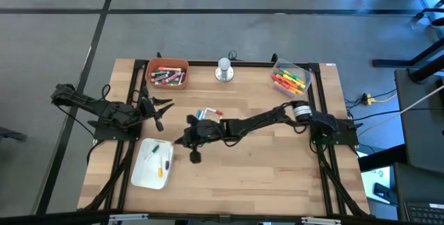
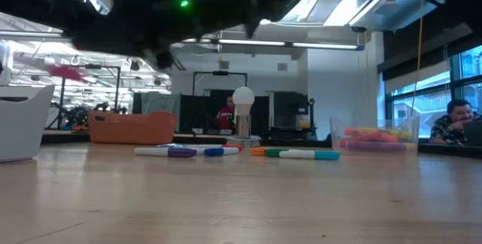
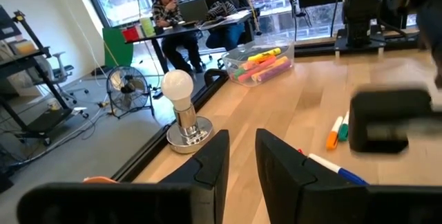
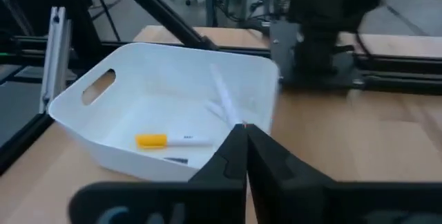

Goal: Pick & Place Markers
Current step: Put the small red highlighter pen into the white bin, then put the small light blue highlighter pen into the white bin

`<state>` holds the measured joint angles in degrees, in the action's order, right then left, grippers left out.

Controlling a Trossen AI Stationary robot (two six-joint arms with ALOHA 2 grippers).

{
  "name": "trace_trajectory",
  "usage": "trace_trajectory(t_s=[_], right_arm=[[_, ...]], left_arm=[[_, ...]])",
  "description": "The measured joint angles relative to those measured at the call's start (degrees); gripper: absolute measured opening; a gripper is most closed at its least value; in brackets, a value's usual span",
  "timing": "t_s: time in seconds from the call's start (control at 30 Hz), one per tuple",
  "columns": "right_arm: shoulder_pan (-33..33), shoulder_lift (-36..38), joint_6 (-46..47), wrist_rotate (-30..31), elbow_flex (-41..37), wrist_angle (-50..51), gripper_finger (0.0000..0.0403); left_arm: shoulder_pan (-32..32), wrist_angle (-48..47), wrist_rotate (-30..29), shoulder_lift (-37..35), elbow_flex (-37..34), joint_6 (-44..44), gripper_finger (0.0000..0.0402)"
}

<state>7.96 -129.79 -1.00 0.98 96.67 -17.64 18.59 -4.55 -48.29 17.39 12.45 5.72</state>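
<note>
Loose markers [image 1: 208, 113] lie flat mid-table; the low view shows a purple one [image 2: 177, 152] and a teal one [image 2: 316, 154]. The white bin [image 1: 142, 173] near the front left holds a few markers, one yellow-capped [image 4: 162, 140]. My right gripper [image 1: 180, 142] reaches across the table to the bin's right rim and is shut [image 4: 243, 144]. A blurred white-bodied marker [image 4: 222, 99] shows over the bin just beyond its tips. My left gripper [image 1: 164, 112] waits at the left, slightly open [image 3: 242, 158], nothing between its fingers. My right gripper's shut fingertips [image 4: 235, 141] stand right at the blurred marker's reddish end [image 4: 239, 124]. I cannot tell whether they touch it. Nothing shows between the fingers.
An orange bin [image 1: 167, 64] of markers stands at the far left and a clear bin [image 1: 300, 69] of markers at the far right. Between them is a silver-based bulb-like knob [image 1: 223, 69]. People sit beyond the table.
</note>
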Motion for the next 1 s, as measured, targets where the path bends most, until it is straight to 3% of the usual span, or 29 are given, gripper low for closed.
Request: trace_trajectory(t_s=[0.23,0.43,0.6,0.8,1.0], right_arm=[[0.0,-11.3,-1.4,-2.7,12.2,2.1,0.0001],[0.5,-13.9,-3.3,-0.4,17.8,7.0,0.0001],[1.0,-11.6,-6.1,5.2,17.8,10.9,0.0001],[0.9,-6.6,-6.7,7.7,16.3,19.7,0.0001],[1.0,3.8,-7.0,19.0,5.0,23.8,0.0001]], left_arm=[[0.0,0.0,0.0,0.0,0.0,0.0,0.0068],[0.0,0.0,0.0,0.0,0.0,0.0,0.0068],[0.0,0.0,0.0,0.0,0.0,0.0,0.0066],[0.0,0.0,0.0,0.0,0.0,0.0,0.0070],[0.0,0.0,0.0,0.0,0.0,0.0,0.0066]])
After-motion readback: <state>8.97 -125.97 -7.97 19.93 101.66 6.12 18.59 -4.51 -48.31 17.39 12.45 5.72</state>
